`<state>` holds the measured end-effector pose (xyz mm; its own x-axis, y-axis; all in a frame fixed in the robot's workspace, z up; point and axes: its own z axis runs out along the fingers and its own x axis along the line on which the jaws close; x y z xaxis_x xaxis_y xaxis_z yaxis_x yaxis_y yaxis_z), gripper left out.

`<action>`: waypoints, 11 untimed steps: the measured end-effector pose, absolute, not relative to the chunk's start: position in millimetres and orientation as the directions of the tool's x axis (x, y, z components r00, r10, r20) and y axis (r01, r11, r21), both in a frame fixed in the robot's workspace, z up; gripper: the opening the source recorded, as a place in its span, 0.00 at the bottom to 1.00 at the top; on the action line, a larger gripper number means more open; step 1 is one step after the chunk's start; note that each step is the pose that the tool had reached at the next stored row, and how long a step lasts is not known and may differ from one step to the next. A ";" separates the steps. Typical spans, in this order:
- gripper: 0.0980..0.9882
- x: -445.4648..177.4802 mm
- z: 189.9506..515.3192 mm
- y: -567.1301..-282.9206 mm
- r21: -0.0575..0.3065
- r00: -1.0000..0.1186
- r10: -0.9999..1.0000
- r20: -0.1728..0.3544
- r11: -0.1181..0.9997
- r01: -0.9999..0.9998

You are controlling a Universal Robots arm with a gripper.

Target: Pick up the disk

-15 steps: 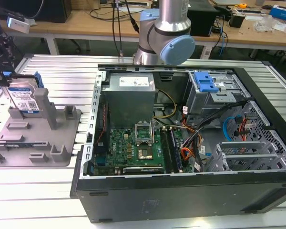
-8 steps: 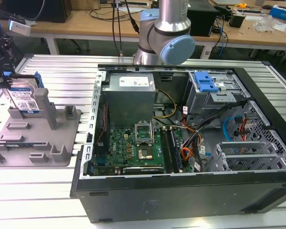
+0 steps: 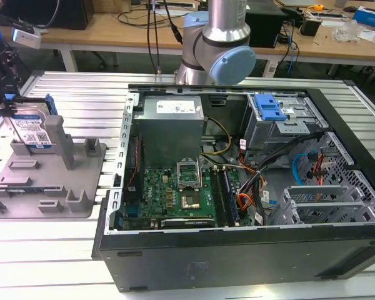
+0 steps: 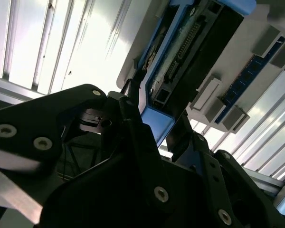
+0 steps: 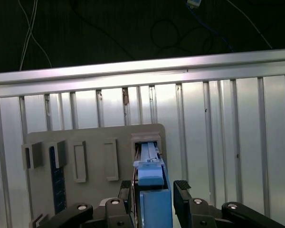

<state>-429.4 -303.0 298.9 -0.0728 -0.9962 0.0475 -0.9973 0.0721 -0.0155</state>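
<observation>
The disk (image 3: 34, 128) stands on edge in a slot at the back of the grey plastic fixture (image 3: 50, 181), at the exterior view's far left. It is silver, with a white-and-blue label and blue rails. My gripper (image 3: 3, 103) hangs right over it. In the first wrist view the disk's blue rail (image 5: 152, 190) runs between my two black fingers (image 5: 183, 190) down to the fixture (image 5: 95, 142); the gripper (image 5: 154, 190) is still open around it. The second wrist view shows the disk's connector edge (image 4: 180, 52) with the gripper (image 4: 159, 114) open around its blue end.
An open computer case (image 3: 237, 187) with motherboard, cables and a blue drive-bay bracket (image 3: 269, 109) takes up the table's middle and right. The arm's base (image 3: 215, 44) stands behind it. The slatted aluminium table (image 3: 81, 94) surrounds the fixture, and cluttered benches lie beyond.
</observation>
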 end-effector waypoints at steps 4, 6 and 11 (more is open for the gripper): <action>0.33 -429.4 298.0 -303.1 -0.015 -0.073 -0.996 0.048 0.072 -0.997; 0.33 -429.4 297.7 -303.1 -0.015 -0.073 -0.996 0.048 0.072 -0.997; 0.30 -429.4 297.1 -303.9 -0.016 -0.073 -0.996 0.047 0.072 -0.997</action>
